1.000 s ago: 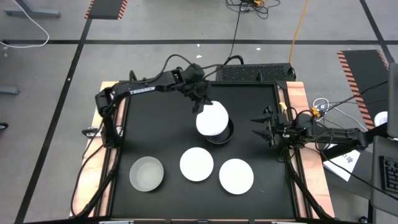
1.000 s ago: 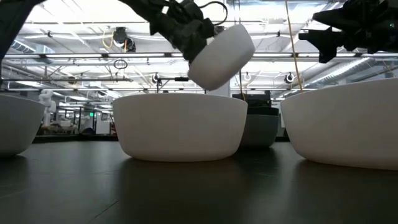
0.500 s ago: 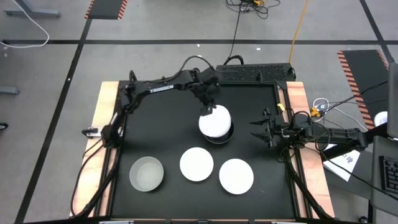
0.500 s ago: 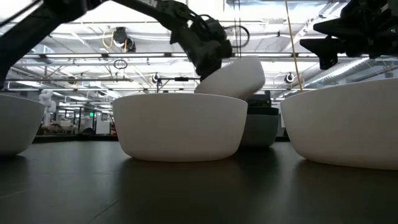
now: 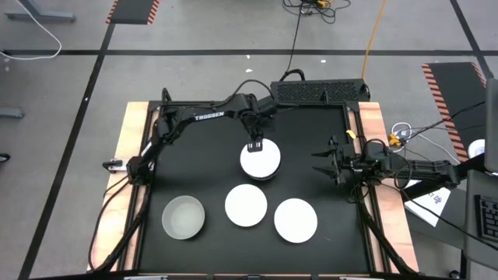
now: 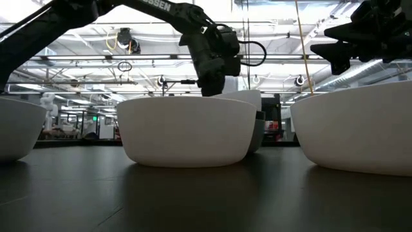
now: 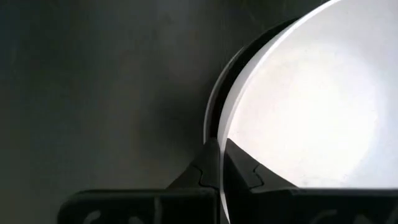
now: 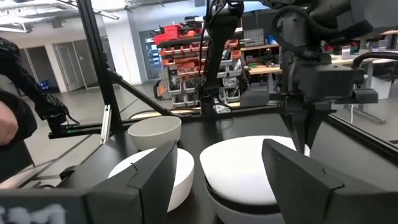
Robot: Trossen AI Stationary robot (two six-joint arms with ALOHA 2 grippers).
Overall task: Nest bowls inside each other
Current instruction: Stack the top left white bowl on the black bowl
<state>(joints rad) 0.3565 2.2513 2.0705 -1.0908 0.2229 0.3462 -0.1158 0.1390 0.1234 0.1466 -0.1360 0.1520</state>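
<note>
A white bowl (image 5: 261,161) sits upright inside a black bowl (image 7: 225,93), which is nested in a pale grey bowl (image 6: 257,129) at the table's middle. My left gripper (image 5: 254,146) stands over the white bowl's far-left rim, shut on it. Two more white bowls (image 5: 246,205) (image 5: 296,219) and a pale grey bowl (image 5: 184,217) rest on their bases near the front edge. My right gripper (image 5: 323,161) hangs open and empty above the table to the right of the stack; it also shows in the low view (image 6: 335,45). My left gripper pinches the white bowl's rim (image 7: 221,146), one finger (image 7: 245,171) inside the bowl and one (image 7: 202,171) outside. The fingers come from above, pointing down. The bowl sits level, mouth up, inside the black bowl.
The black table mat (image 5: 194,155) has bare room at the left and far right of the stack. A black power strip (image 5: 319,91) lies along the far edge. Wooden borders (image 5: 373,124) frame the mat. A person's arm (image 8: 9,124) shows beyond the table.
My left gripper has gone down with the white bowl. The bowl was tipped and held clear above the black bowl; it has turned level, mouth up, and now sits inside the black bowl.
</note>
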